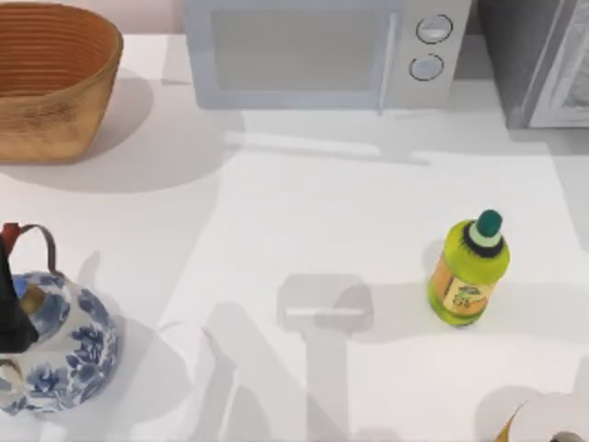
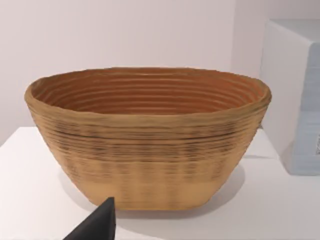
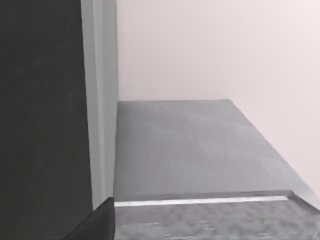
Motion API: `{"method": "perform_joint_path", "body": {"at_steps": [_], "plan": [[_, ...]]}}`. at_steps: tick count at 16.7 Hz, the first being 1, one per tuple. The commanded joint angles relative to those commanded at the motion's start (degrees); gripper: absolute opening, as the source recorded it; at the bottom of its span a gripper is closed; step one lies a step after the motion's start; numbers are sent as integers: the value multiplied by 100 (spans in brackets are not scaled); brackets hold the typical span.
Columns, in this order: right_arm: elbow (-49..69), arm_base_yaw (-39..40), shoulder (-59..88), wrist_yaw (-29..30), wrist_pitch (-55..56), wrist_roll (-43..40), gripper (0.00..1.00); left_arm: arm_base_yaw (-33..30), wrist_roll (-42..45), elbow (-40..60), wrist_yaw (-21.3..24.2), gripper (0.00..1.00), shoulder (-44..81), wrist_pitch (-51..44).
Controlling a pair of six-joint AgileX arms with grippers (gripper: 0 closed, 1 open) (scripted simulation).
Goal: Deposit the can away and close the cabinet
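The can is out of view. The grey cabinet (image 1: 538,64) stands at the table's back right corner, with a paler panel along its right side. In the right wrist view a grey cabinet shelf (image 3: 200,150) lies close ahead beside a dark upright panel (image 3: 40,110), and a dark corner of my right gripper (image 3: 97,222) pokes in at the edge. A dark corner of my left gripper (image 2: 97,225) shows in the left wrist view, facing the woven basket (image 2: 150,140). A dark part of my left arm (image 1: 11,313) sits at the left edge of the table.
A green bottle (image 1: 469,272) with a dark cap stands right of centre. A white microwave (image 1: 322,51) is at the back, the woven basket (image 1: 51,78) at the back left. A blue-and-white teapot (image 1: 60,345) is at the front left, a white roll (image 1: 552,419) at the front right.
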Motion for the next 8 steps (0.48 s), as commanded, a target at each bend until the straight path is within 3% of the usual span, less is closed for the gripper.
{"method": "perform_joint_path", "body": {"at_steps": [8], "plan": [[-81,3672,-16,3405,-185,29,100,0,0,0,0,100,0,0]]}}
